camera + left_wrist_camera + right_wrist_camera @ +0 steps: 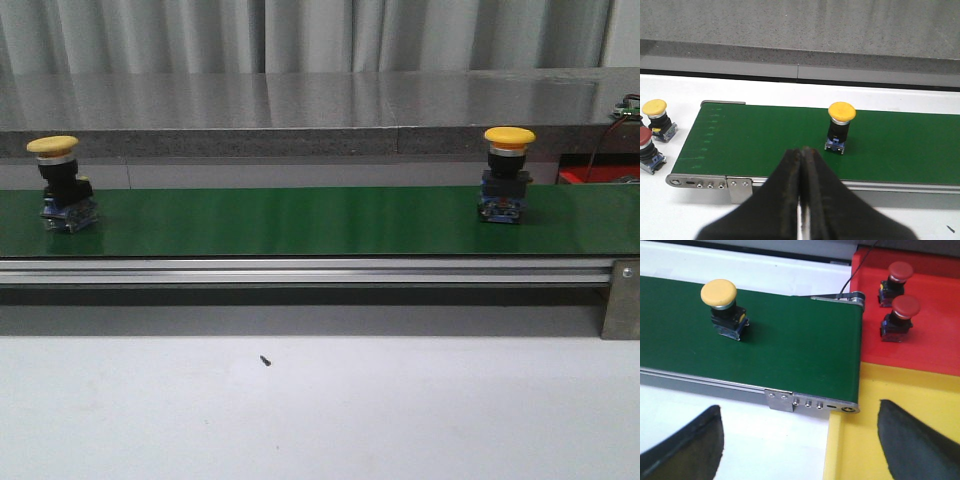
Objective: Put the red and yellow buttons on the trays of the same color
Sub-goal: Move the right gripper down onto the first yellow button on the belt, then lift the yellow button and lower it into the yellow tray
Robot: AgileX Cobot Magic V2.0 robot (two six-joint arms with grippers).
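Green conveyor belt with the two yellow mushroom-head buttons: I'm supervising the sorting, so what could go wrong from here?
1. The right yellow mushroom-head button stands tall and top-heavy on the green conveyor belt; the open right claw might tip it.
2. The shut left claw must open before taking the left yellow button.
3. The yellow tray adjoins the red tray holding two red buttons; a misplacement seems possible.

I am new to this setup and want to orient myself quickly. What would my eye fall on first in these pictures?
First, the long green belt running across the table, with two yellow buttons standing on it: the left yellow button and the right yellow button. Next, past the belt's right end, the red tray holding two red buttons, with the yellow tray beside it.
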